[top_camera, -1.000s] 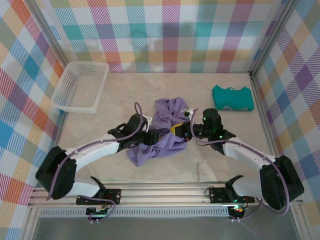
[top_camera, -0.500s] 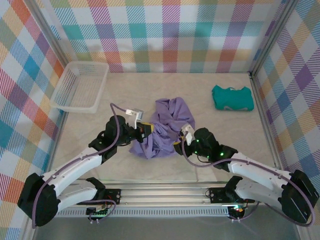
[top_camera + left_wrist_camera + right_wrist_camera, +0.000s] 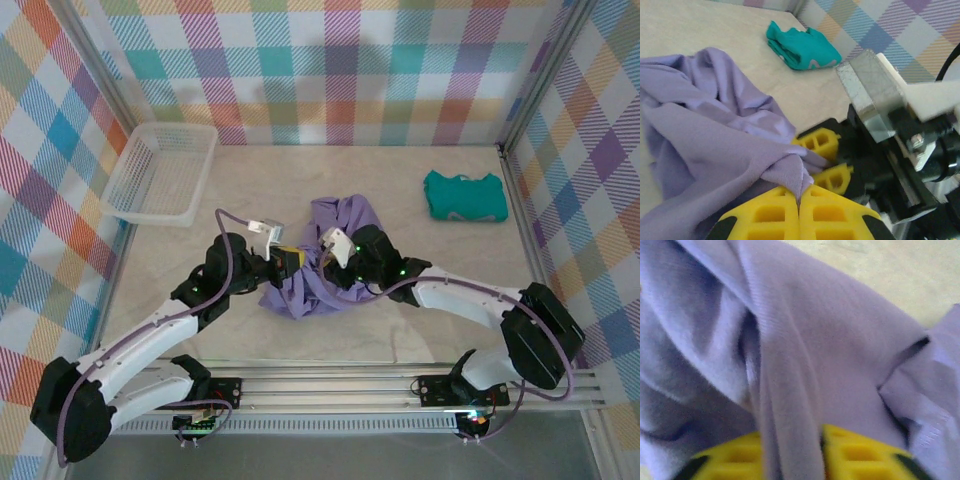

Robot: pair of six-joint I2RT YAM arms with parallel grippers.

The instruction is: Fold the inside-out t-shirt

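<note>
The inside-out t-shirt (image 3: 345,218), plain lavender-purple, lies bunched in a loose heap at the middle of the pale tabletop (image 3: 250,190), not yet spread flat. Both arms reach in from the near edge and meet at the near side of the heap.

The left hand (image 3: 799,197) is closed, its yellow fingers (image 3: 770,215) pressed together on a small peak of purple cloth, which rises in taut creases from the pinch. Just beside it, the right hand (image 3: 790,452) has a thick fold of the same shirt running down between its yellow fingers, so it too looks clamped on the fabric, though more loosely because of the bulk.

The two grips sit very close together on the crumpled cloth. This probably serves to find separate edges that can be drawn apart, since the shirt must be opened and laid out before any fold can be made. The work looks to be at an early stage.

A smaller teal-green folded garment (image 3: 465,196) rests well apart at the far right. A white mesh basket (image 3: 150,215) stands at the far left.
</note>
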